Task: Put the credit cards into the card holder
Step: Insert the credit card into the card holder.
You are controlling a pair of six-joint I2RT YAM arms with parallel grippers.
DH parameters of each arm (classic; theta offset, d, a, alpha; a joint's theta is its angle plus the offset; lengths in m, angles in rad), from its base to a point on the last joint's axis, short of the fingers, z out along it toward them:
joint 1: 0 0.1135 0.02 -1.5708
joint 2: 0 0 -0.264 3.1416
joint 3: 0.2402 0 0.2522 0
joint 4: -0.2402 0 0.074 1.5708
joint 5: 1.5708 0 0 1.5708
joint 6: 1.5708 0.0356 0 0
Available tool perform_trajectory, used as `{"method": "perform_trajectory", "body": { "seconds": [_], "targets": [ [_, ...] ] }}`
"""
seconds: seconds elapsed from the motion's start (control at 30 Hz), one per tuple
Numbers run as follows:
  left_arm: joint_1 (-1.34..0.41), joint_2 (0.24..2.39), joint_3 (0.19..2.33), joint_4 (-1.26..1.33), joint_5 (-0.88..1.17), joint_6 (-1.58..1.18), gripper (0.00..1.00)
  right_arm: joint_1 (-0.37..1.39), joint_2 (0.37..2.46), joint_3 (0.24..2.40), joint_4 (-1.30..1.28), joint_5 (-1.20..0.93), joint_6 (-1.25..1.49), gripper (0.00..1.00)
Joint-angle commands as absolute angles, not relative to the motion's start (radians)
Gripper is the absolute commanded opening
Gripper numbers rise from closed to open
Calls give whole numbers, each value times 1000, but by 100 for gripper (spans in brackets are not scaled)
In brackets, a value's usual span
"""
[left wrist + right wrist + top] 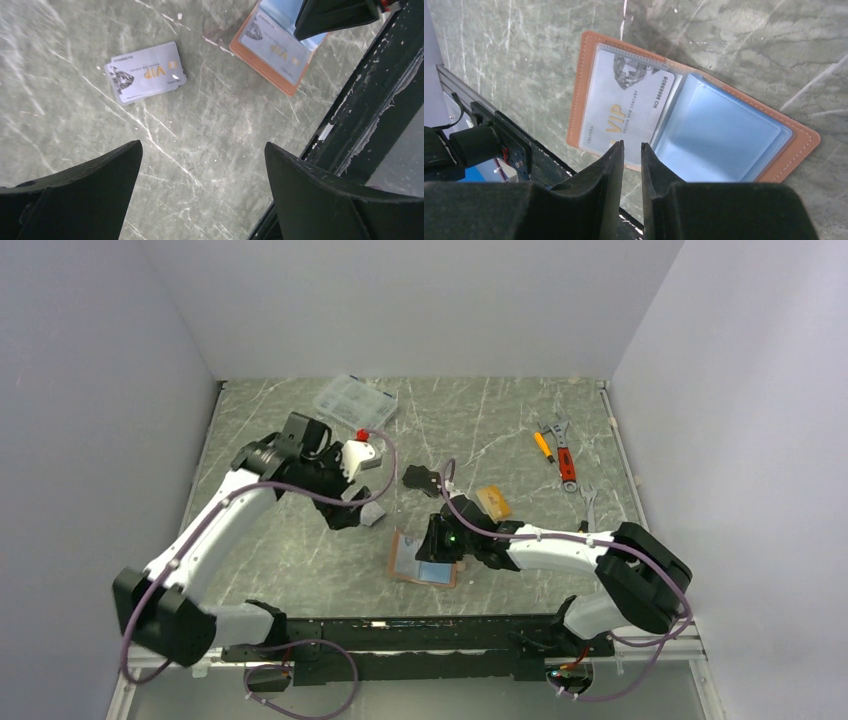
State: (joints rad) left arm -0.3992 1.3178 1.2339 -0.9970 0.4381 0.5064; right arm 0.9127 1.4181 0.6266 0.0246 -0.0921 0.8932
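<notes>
Left gripper (202, 147): fingers spread wide, nothing held, hanging over bare table (215, 115). Ahead of the fingertips and off to one side lies the loose silver-grey card (145, 74), flat and face up. Its edges look doubled, so there may be more than one card stacked; I cannot be sure. The long axis runs close to the line the fingers close along. My read is that the wrist wants a turn before it can take the card across its short side.

Right gripper (631, 150): fingers drawn almost together with a thin slit between them, nothing visible in it. The tips sit at the near long edge of the card holder (583, 85), which lies open and flat. The sleeved silver-grey card (624, 107) is seated in one half. The other half, blue-lined, shows empty.

From the holder, top view:
- The loose card lies beyond it and to the left, apart, close under the left gripper.
- The orange-gold card (492, 502) lies beyond it and to the right.
- The black card (420, 478) lies straight beyond.

Judgement: the left arm is the nearer one for the loose card, while the right is parked over the holder.
</notes>
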Motion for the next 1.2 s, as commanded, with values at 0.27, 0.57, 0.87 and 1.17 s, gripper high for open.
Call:
{"method": "perform_trajectory", "body": {
  "seconds": [0.27,0.57,0.87,1.17],
  "targets": [
    [-567,1026,918,-733,548,815,70,910,1448,611,87,-124,921,22],
    [-681,874,553,-345,610,1302,63,908,1502,671,48,-113,934,15],
    [-723,1077,463,-182,550,1526,40,907,1533,692,20,-131,925,14],
    [-763,1217,488,-150,532,1546,24,869,1527,704,9,-159,909,12]
  ]
}}
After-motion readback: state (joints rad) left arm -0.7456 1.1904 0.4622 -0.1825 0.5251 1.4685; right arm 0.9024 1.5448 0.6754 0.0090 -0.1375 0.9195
